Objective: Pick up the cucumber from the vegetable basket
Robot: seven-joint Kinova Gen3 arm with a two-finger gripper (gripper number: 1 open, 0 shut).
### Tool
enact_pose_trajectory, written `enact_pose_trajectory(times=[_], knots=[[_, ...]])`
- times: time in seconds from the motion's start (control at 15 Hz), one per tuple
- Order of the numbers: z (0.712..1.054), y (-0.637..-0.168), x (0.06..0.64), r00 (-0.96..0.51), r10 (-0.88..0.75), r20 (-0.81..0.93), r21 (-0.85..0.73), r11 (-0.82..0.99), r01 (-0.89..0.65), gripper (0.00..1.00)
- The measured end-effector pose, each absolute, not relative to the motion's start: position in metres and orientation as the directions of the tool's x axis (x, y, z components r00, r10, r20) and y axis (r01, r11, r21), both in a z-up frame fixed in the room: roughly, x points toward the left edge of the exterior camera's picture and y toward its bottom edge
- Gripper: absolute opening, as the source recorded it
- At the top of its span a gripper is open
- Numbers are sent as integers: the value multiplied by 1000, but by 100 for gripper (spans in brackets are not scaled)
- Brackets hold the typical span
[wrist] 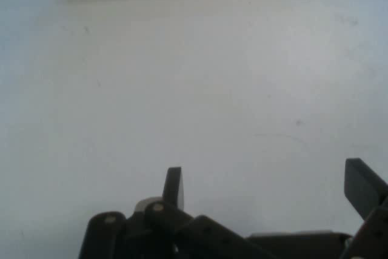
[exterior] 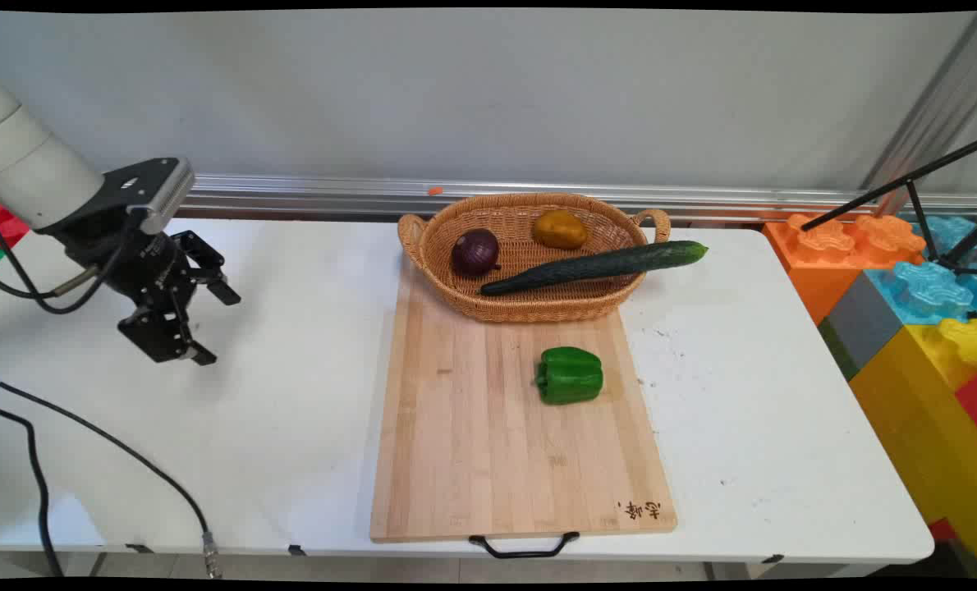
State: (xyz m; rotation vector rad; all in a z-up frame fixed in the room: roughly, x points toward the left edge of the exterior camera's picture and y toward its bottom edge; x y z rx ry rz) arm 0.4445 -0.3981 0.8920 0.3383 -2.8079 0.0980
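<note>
Well apart: hand (exterior: 219,327), cutting board (exterior: 472,427) edge.

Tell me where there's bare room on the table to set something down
Widest free patch: the white table between the open gripper and the cutting board. Also free: the board's near half, below the green pepper, and the table right of the board. Crowded: the basket, with onion, potato and cucumber.

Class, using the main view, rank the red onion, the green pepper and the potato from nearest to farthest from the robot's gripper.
1. Red onion, at the basket's left end, closest to the gripper.
2. Green pepper, lying on the cutting board, in front of the basket.
3. Potato, at the basket's back, farthest.
</note>
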Motion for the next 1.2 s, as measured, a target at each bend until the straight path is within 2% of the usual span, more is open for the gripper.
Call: enact_pose_trajectory(times=[0.27,0.8,1.2], knots=[[888,-415,430,-894,-210,396,-57,966,-253,100],[888,-495,344,-808,-132,574,-161,950,-269,100],[857,-576,252,-770,-69,635,-190,952,-242,100]])
